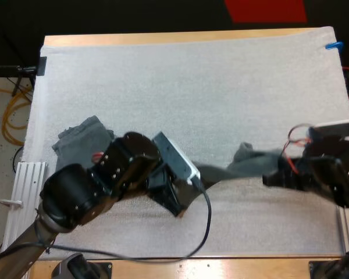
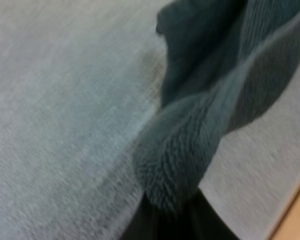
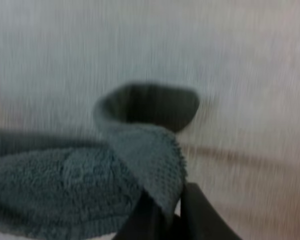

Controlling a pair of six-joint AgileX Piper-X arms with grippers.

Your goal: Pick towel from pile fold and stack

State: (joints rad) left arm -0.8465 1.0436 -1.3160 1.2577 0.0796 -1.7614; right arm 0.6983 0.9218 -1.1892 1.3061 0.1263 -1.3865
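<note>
A dark grey-green towel [image 1: 244, 164] hangs stretched between my two grippers over the front half of the white mat [image 1: 192, 87]. My left gripper [image 1: 175, 204] is shut on the towel's left end [image 2: 180, 170], which bunches thickly between the fingers. My right gripper [image 1: 274, 176] is shut on the right end [image 3: 155, 170], where a corner curls up above the fingers. A second towel [image 1: 81, 139] lies folded at the mat's left side, partly hidden behind my left arm.
The wooden table edge [image 1: 192, 264] runs along the front, close under both grippers. A white ridged block [image 1: 26, 186] sits off the mat's left front corner. The far half of the mat is bare.
</note>
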